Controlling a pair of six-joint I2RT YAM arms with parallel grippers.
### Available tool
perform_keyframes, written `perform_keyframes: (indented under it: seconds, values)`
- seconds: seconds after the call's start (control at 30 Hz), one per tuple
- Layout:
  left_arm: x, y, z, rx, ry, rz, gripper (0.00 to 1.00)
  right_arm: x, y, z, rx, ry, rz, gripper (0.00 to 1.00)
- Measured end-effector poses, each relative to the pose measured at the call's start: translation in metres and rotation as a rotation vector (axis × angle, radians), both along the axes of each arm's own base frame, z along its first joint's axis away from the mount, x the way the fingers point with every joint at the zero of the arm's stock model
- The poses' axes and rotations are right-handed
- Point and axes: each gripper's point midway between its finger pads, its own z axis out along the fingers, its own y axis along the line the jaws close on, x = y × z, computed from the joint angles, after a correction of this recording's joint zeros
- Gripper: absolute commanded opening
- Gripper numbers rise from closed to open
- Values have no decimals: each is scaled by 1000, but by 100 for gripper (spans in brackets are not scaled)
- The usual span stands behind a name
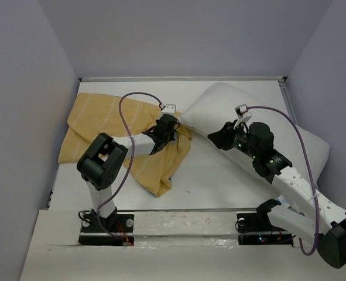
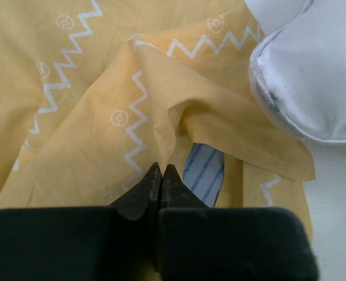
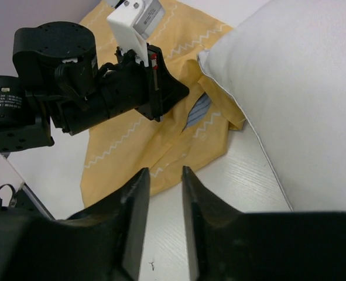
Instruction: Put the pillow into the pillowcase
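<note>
From where I stand this is the opening-up step. The left gripper (image 2: 161,175) has its jaws clenched together on a fold of the pillowcase (image 2: 73,117) near its hem. Just beyond and to the right of the tips a slip of blue striped lining (image 2: 203,170) peeks out of the mouth. The pillow (image 2: 313,76) is not in yet. It lies on the table (image 1: 219,187), its nearest corner up and to the right of those jaws, resting at the edge of the yellow cloth. The right gripper (image 3: 165,172) hangs over bare tabletop with its jaws a little apart and nothing between them. The pillow's long side is close on its right and the pillowcase mouth lies ahead. Next, I'd guess, the pinched layer has to be lifted so the mouth gapes, and the right jaws must take hold of the pillow and feed that corner in. The trouble is the mouth, which looks slack and folded over on itself. The left arm's wrist also sits ahead and to the left of the right jaws, crowding the way in.
</note>
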Motion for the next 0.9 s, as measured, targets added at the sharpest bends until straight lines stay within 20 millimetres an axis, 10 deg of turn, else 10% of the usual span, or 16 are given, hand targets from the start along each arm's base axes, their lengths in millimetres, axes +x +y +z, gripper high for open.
perform_keyframes:
  seconds: [0.07,0.23,0.5,0.7,0.9]
  values:
    - [-1,1,-2,7,5,3,0,2,-1,-2,-10,-1,-5,57]
    - [-7,5,11,-21,-13,2,0,17,-6,-11,-76,24,-58,61]
    - [-33,10,82,-188,-127,-28,0,78,-26,14,-305,-32,-226,98]
    - [-39,3,106,-263,-161,-74,0,137,-43,36,-475,-98,-349,100]
    - [-42,1,120,-321,-177,-106,0,207,-68,-6,-646,18,-402,100]
